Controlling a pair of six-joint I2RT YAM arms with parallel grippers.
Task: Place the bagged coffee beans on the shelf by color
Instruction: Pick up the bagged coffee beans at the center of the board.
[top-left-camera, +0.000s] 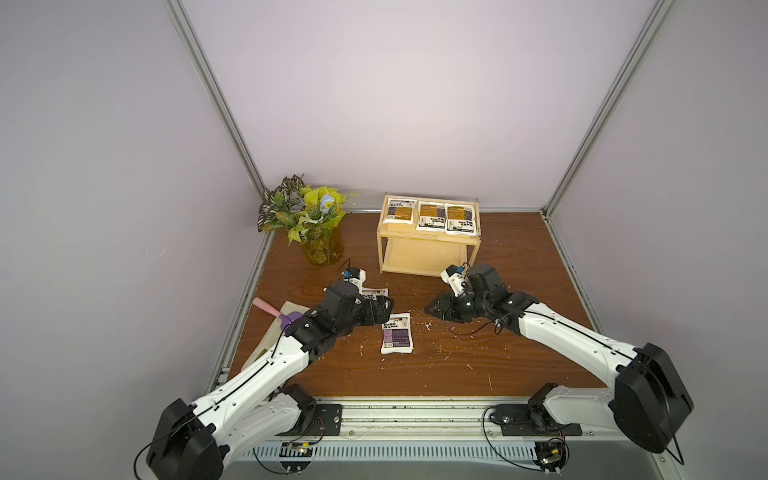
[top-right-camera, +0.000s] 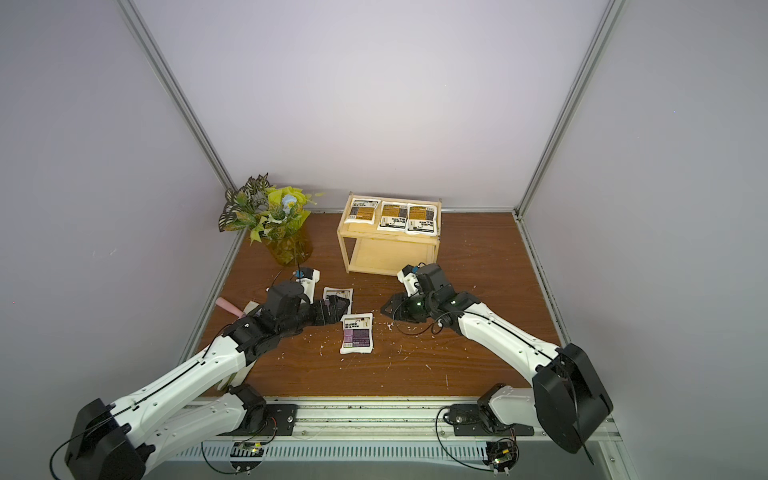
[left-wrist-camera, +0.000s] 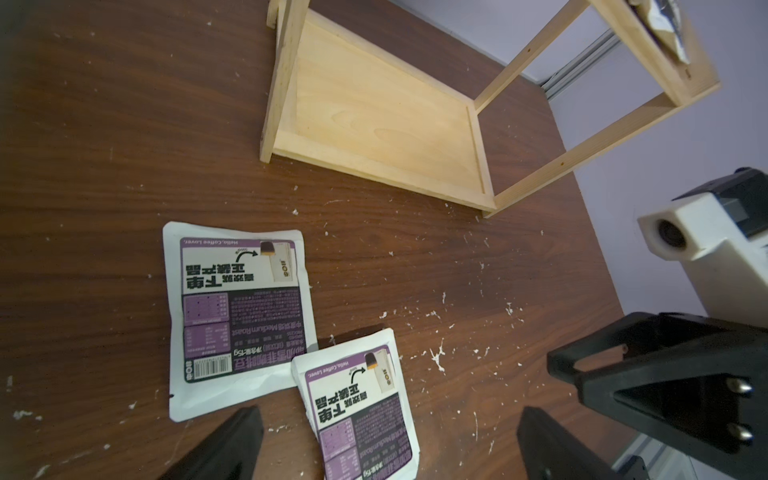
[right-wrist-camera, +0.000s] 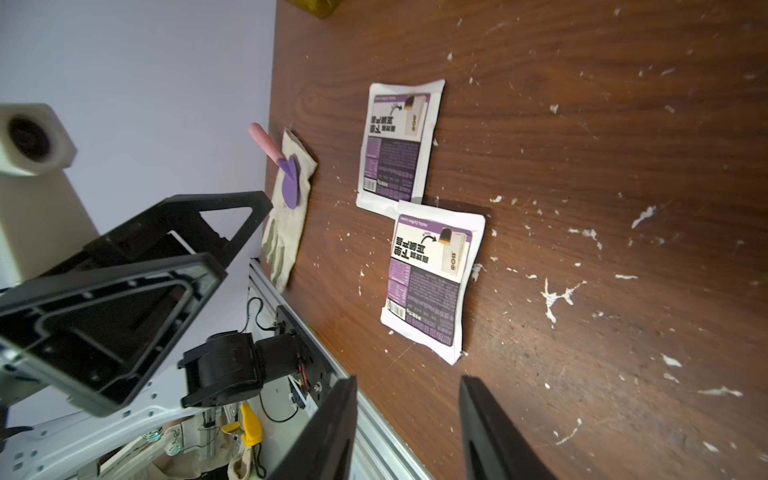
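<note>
Nearer purple pouch (top-left-camera: 397, 333) lies flat, long axis pointing toward shelf (top-left-camera: 428, 254).

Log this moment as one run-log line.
shelf top: three orange pouches; lower tier: bare; table: two purple pouches, corners overlapping; left end effector: open; right end effector: open

3 orange bags (top-left-camera: 430, 215) atop wood shelf (top-left-camera: 428, 238); 2 purple bags (top-left-camera: 397, 334) flat on tbl (top-left-camera: 498, 353), corners overlapping
</note>
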